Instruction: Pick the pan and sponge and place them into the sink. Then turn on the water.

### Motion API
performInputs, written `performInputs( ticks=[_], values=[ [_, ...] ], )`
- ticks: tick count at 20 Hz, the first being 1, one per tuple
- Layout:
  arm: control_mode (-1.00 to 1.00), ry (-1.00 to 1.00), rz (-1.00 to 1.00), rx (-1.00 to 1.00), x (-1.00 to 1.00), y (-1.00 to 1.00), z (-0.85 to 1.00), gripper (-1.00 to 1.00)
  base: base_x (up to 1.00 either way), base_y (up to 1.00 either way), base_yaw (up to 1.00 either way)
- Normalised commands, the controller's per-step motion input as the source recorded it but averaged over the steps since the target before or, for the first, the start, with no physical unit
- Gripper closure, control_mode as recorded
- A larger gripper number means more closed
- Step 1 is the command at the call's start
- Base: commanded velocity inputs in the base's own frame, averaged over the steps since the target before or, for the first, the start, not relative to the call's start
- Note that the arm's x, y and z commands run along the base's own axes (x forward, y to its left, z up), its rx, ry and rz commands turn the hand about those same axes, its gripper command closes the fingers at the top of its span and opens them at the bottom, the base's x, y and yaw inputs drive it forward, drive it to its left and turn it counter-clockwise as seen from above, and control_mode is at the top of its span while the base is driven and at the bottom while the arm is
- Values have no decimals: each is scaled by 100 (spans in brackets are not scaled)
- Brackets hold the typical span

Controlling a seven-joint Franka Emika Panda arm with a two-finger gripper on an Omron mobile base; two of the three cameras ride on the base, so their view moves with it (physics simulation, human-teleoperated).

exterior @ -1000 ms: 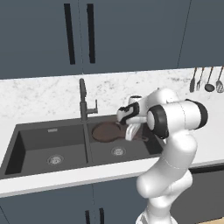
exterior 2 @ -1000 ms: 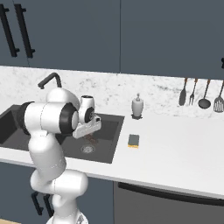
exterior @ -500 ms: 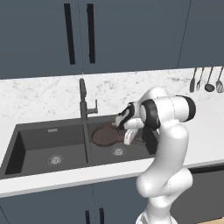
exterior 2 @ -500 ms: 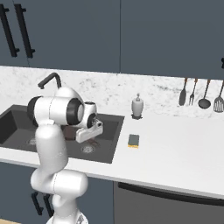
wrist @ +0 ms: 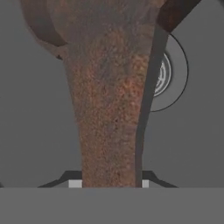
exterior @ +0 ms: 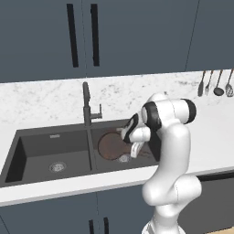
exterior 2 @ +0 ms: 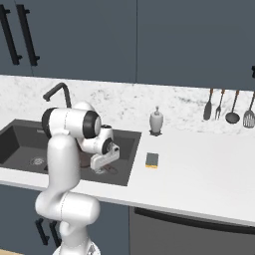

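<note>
- The room: dark blue-grey cabinet doors (exterior: 137, 36) fill the top of both base views, above a white marbled backsplash and counter (exterior 2: 199, 169).
- The sink (exterior: 41, 146) sits at centre left of the left base view, a dark double basin with a tall faucet (exterior: 86, 103) behind the divider; no water runs from it.
- The pan (exterior: 109, 145) lies low in the right-hand basin, reddish-brown, next to the steel drain (wrist: 166, 74); judged from this, the first placement is nearly done, not released.
- The gripper (exterior: 135, 150) reaches down into that basin; in the hand view the pan's handle runs up from between the fingertips, so the jaws look clamped on it.
- The sponge (exterior 2: 152, 160) waits on the counter at frame centre of the right base view, just right of the sink, untouched; it and the water are left.
- A soap bottle (exterior 2: 156, 120) and hanging utensils (exterior 2: 226, 104) stand along the backsplash.
</note>
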Motion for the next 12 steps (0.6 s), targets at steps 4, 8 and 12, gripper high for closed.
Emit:
performInputs(
  ticks=[4,8,12],
  values=[
    [-100,10,4,0,9,1,-45,100,0,0,0],
    [-100,16,0,1,-3,5,-26,100,0,0,0],
    [-100,19,0,3,-6,3,-13,100,0,0,0]
  ],
)
